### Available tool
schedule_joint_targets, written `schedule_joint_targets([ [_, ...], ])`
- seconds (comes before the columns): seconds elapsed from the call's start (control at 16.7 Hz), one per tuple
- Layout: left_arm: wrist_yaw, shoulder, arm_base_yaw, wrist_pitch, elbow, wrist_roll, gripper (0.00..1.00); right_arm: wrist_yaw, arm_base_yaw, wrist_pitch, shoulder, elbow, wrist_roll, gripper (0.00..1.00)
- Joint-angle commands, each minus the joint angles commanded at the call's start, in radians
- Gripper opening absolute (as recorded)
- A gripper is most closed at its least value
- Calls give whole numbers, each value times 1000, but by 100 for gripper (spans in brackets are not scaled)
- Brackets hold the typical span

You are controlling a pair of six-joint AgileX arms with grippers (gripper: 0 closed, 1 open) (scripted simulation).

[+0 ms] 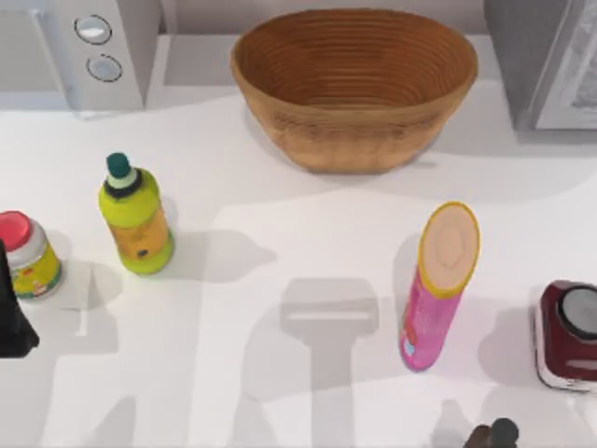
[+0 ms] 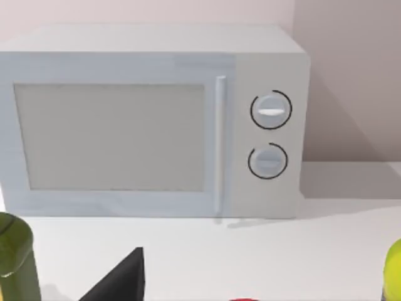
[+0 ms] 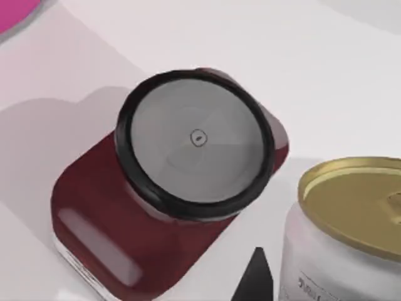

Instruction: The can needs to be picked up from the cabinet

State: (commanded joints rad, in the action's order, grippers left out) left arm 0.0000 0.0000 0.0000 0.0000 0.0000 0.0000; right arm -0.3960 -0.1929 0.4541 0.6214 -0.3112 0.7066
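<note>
A big woven basket with ridged brown sides is sitting at twelve o'clock on the smooth white table. A pale boxy microwave with two round knobs is standing at about eleven o'clock. A tall pink tube with a yellow rim and a tan oval lid is leaning near four o'clock. A shiny yellow-green bottle with a dark green cap is standing at nine o'clock, and a small jar with a red lid is sitting further out, at the left edge. A dark red square container with a round grey lid ringed in black is resting at the right edge, about three o'clock. The can, silvery with a gold top, is standing just beside that red container on the table. The left gripper is showing as a dark shape at the left edge beside the small jar, and I cannot tell how wide it is. The right gripper is out of sight from above, holding nothing I can see, and I cannot tell its opening either.
</note>
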Motion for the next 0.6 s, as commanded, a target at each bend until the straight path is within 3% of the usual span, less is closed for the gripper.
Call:
schedule_joint_targets([
  [0.6,0,0,0,0,0,0,100,-630,-300,681,924,-486,1138,0],
])
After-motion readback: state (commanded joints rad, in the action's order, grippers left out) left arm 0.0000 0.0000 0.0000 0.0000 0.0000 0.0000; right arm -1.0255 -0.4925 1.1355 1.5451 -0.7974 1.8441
